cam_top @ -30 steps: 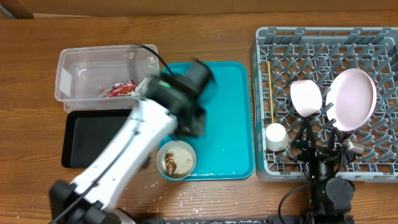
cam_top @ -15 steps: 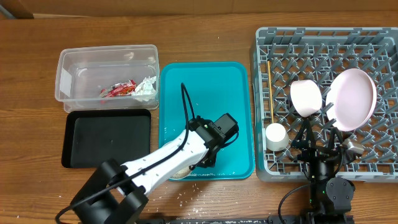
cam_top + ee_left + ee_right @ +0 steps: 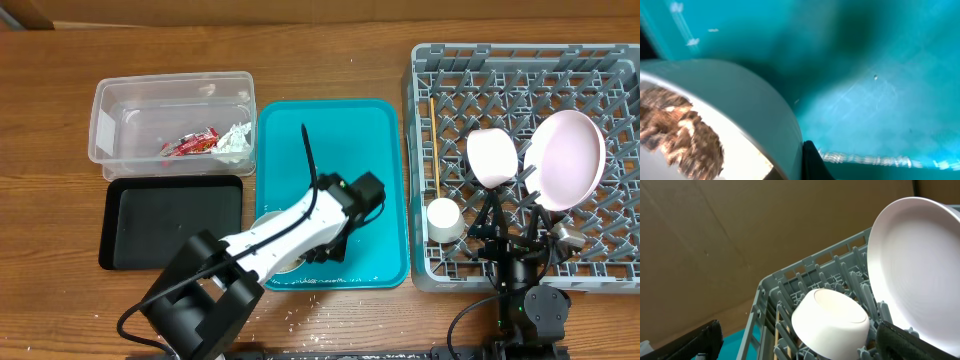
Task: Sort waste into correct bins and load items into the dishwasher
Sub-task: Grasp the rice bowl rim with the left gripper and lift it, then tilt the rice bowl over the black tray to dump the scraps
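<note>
My left gripper (image 3: 332, 246) is down on the teal tray at the whitish bowl (image 3: 268, 222), which my arm mostly hides. In the left wrist view the bowl's wall (image 3: 755, 110) stands pinched between my gripper's (image 3: 790, 169) jaws, one finger (image 3: 811, 161) outside the rim. Rice and brown scraps (image 3: 675, 130) lie inside. My right gripper (image 3: 515, 238) is open and empty at the grey rack's (image 3: 420, 270) front. The pink bowl (image 3: 493, 157), plate (image 3: 567, 160), white cup (image 3: 444, 220) and chopsticks (image 3: 435, 150) are in the rack. The wrapper (image 3: 190, 143) and tissue (image 3: 236, 139) lie in the clear tub (image 3: 110, 120).
The black tray (image 3: 170, 225) lies in front of the tub, left of the teal tray (image 3: 340, 140). Loose rice grains (image 3: 300, 300) are scattered on the wood by the teal tray's front edge. In the right wrist view (image 3: 807, 347) the pink bowl (image 3: 830, 317) and plate (image 3: 920, 265) stand close ahead.
My left arm moved almost straight down to the bowl on the teal tray and is still moving at its rim. The tissue now lies in the tub. The right arm has not moved.
</note>
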`<move>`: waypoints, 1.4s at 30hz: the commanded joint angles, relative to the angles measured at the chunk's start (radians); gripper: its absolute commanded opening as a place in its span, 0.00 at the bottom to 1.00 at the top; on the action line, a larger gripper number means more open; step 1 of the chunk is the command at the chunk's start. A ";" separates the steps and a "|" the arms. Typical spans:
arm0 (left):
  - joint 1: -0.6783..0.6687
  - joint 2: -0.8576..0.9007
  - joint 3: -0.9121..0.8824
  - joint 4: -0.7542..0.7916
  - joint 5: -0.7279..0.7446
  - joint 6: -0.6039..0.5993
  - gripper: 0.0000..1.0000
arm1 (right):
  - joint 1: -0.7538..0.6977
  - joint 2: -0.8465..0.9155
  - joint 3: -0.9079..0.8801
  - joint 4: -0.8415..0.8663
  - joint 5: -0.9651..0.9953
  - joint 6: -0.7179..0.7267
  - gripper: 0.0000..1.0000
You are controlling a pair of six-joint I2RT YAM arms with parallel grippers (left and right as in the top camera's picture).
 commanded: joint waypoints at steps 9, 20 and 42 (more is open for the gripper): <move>0.451 -0.209 0.165 -0.095 0.381 0.248 0.04 | -0.004 -0.008 -0.011 0.005 0.001 0.005 1.00; 1.236 -0.233 -0.193 0.122 1.193 0.884 0.12 | -0.004 -0.008 -0.011 0.005 0.001 0.004 1.00; 1.489 -0.170 -0.340 0.070 1.538 1.157 0.33 | -0.004 -0.008 -0.011 0.005 0.001 0.004 1.00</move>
